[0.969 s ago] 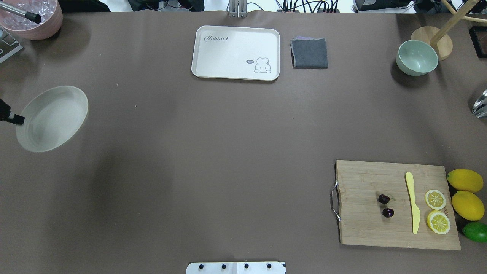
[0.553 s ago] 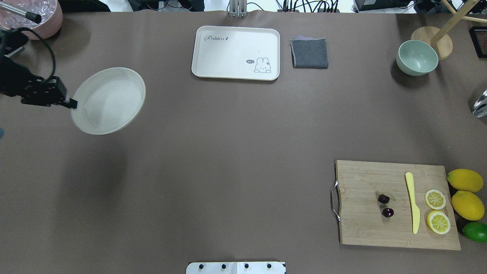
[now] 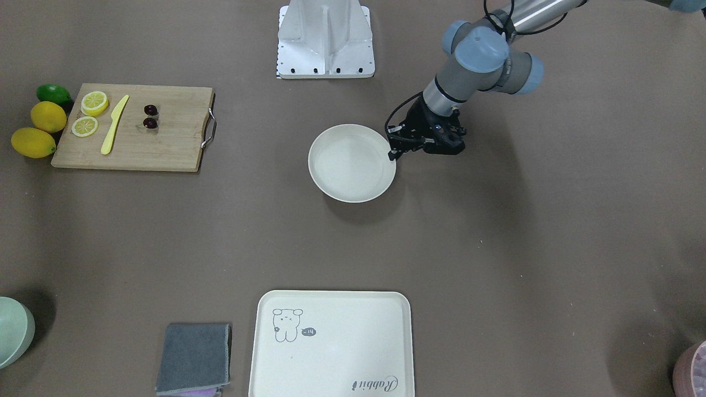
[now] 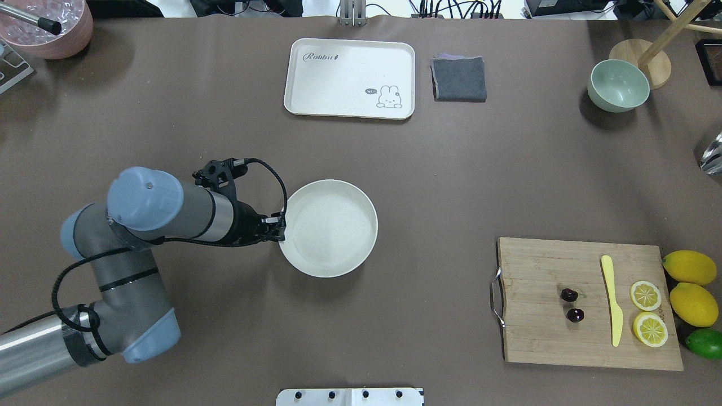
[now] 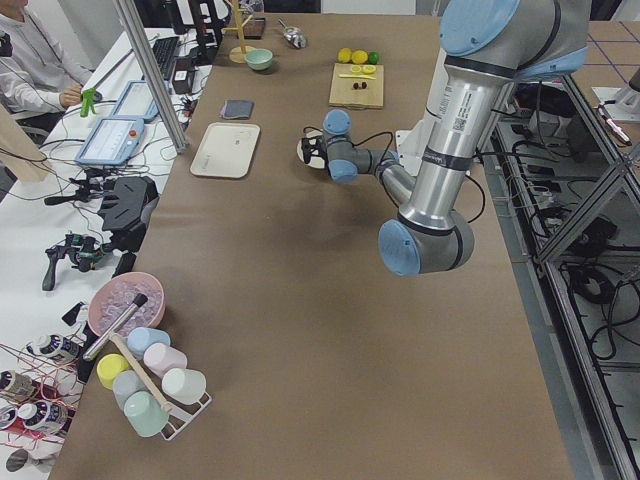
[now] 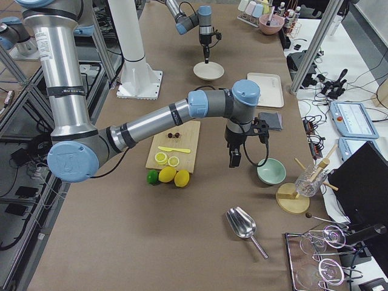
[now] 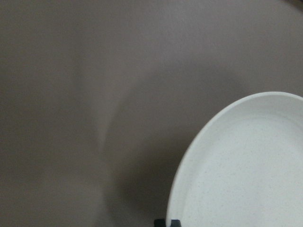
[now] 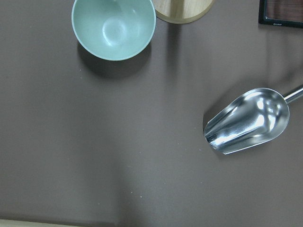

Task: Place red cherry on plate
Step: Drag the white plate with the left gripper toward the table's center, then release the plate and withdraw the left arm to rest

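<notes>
The red cherry (image 4: 575,315), a pair of small dark maroon fruits, lies on the wooden cutting board (image 4: 536,338) at the right, also seen in the front view (image 3: 150,122). The round cream plate (image 4: 333,231) is near the table's middle. My left gripper (image 4: 279,228) is shut on its left rim, and a fingertip (image 7: 168,222) shows at the rim in the left wrist view. Whether the plate touches the table I cannot tell. My right gripper (image 6: 234,159) hangs far from the cherry near the green bowl, and it is open.
A yellow knife (image 4: 612,299), lemon halves (image 4: 646,295), whole lemons (image 4: 689,267) and a lime (image 4: 705,343) sit on or beside the board. At the back are a rabbit tray (image 4: 350,78), grey cloth (image 4: 459,78) and green bowl (image 4: 618,85). A metal scoop (image 8: 248,120) lies far right.
My left arm has carried the plate from the table's left edge rightward and nearer, to the middle. The cherries and board have not moved.
</notes>
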Tool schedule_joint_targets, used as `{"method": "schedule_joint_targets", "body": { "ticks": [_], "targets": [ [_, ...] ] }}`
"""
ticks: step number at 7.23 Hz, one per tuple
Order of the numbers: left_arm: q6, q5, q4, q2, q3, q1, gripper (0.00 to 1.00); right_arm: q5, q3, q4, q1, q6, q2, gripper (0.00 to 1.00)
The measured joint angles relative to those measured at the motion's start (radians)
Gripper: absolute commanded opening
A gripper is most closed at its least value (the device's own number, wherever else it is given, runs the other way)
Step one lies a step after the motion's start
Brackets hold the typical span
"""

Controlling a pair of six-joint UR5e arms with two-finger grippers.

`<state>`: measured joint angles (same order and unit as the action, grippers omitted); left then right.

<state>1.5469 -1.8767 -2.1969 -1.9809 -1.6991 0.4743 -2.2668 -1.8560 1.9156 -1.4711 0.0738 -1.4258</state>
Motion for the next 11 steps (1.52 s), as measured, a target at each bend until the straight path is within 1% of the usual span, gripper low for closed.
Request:
{"method": "schedule_joint_targets", "body": {
  "ticks": [2,3,4,6,7,8,9,11],
  "targets": [
    [0.042,0.075,0.019,-0.06,0.036,-0.065,0.0,-0.001,-0.001,-0.001,0.0,0.0,-0.004,1.0],
    [0.051,0.087,0.02,-0.073,0.048,-0.076,0.91,-0.002,-0.002,-0.001,0.0,0.0,-0.005,1.0],
    [0.054,0.091,0.02,-0.076,0.052,-0.079,0.99,-0.002,-0.002,-0.001,0.0,0.0,-0.006,1.0],
    [0.052,0.089,0.021,-0.074,0.047,-0.077,0.99,0.0,0.002,-0.001,0.0,0.0,-0.006,1.0],
    [0.047,0.063,0.034,-0.072,0.036,-0.052,0.99,0.001,0.003,0.0,0.0,0.0,-0.004,1.0],
    [0.026,-0.006,0.08,-0.067,0.01,0.008,0.99,0.001,0.003,0.002,0.0,0.0,-0.002,1.0],
    [-0.037,-0.099,0.159,-0.057,-0.039,0.092,0.99,0.0,0.003,0.003,0.0,0.001,0.0,1.0],
    [-0.253,-0.249,0.33,-0.008,-0.137,0.257,0.99,-0.003,-0.004,0.0,0.008,0.001,-0.002,1.0]
  ]
}}
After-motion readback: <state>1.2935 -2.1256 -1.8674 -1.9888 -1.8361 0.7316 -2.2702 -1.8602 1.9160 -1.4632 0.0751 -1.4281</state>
